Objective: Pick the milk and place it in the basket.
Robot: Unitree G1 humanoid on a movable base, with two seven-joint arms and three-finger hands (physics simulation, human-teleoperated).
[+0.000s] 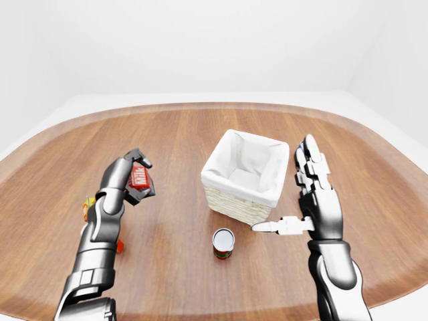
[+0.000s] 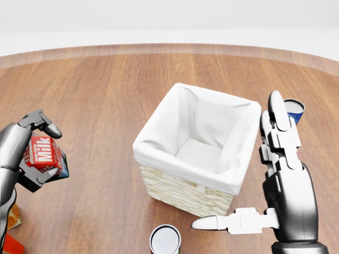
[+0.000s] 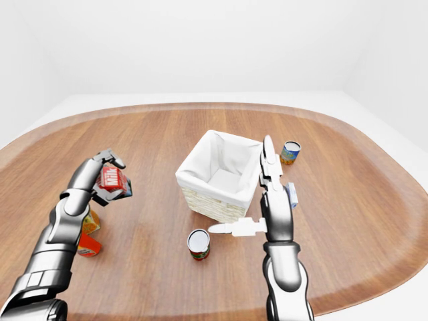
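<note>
The left hand pinches the milk between its fingers, lifted off the table. The basket lies to this hand's right and a little farther away. The right hand is spread flat just right of the basket. Only the right-eye view shows the whole blue can beyond it.

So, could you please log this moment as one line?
left robot hand: holds red milk carton | white-lined wicker basket: empty | right robot hand: open
</note>
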